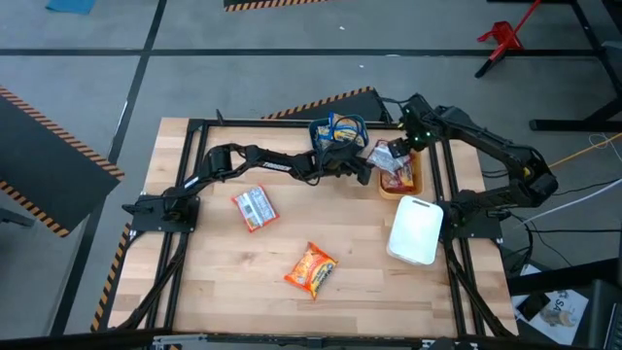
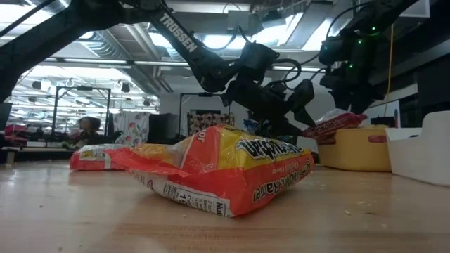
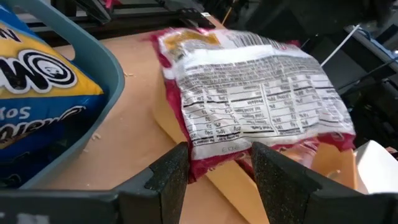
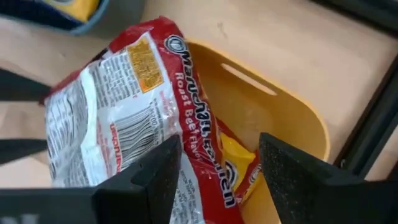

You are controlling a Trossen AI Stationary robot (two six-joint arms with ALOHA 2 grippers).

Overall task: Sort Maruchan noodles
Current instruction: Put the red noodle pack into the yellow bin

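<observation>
Bench (image 1: 204,292) layout, clock directions from bench centre in the high view. Three bins sit in a cluster at 1–3 o'clock: the far bin (image 1: 336,127) at about 1, a middle bin (image 1: 400,187) just right of it, and a near bin (image 1: 416,230) at 3, touching or just beside the middle one. A packet (image 3: 37,93) lies inside the far bin. Another packet (image 1: 385,156) sits over the middle bin's left rim, between the left end effector (image 1: 362,165) and the right end effector (image 1: 406,144). More packets (image 4: 239,165) lie inside the middle bin. Loose on the bench: one packet (image 1: 255,208) at 9 o'clock, one packet (image 1: 311,269) at 6 o'clock, well apart.
</observation>
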